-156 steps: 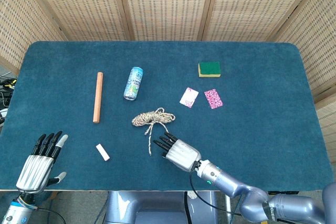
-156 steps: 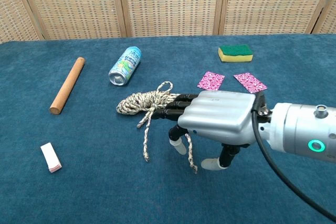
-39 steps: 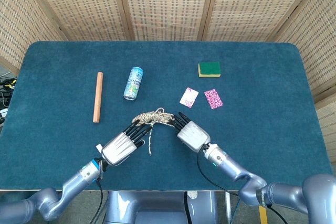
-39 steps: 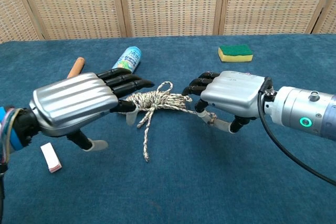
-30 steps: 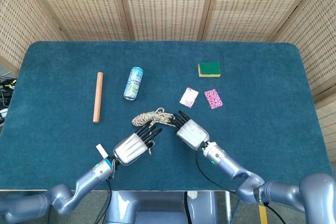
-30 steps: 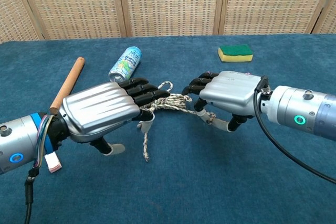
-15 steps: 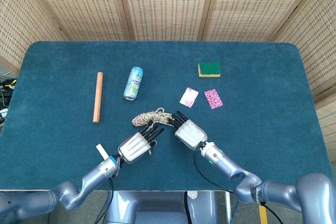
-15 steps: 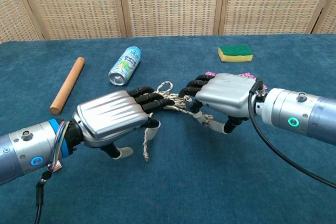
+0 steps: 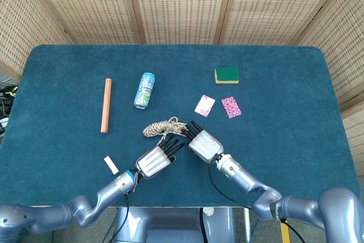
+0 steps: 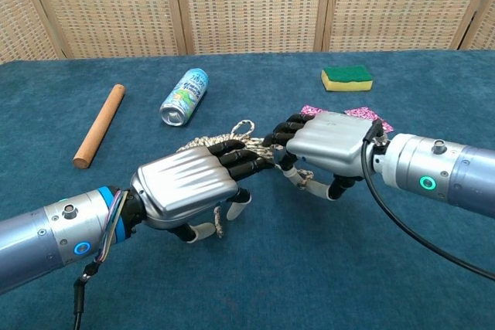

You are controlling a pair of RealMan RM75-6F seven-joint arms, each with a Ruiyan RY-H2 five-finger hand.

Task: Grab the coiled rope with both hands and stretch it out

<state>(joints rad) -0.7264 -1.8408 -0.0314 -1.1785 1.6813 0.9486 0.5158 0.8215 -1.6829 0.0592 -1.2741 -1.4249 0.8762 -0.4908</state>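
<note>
Left hand (image 10: pixel 189 187), right hand (image 10: pixel 325 141) fingers over coiled rope (image 10: pixel 213 143).

can (image 9: pixel 144 90), wooden rod (image 9: pixel 105 105), sponge (image 9: pixel 227 75), pink cards (image 9: pixel 218 106)

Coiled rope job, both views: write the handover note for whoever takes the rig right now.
Left hand: over the near left part of the coiled rope, fingertips in the strands; a firm grip cannot be confirmed.
Right hand: at the rope's right side, fingers curled; a strand runs under it, grip also unclear.
Rope: bundled on the blue table, in front of the can.
Done: both hands brought to the rope.
Left: confirm both grips, then pull the hands apart to stretch it out.
</note>
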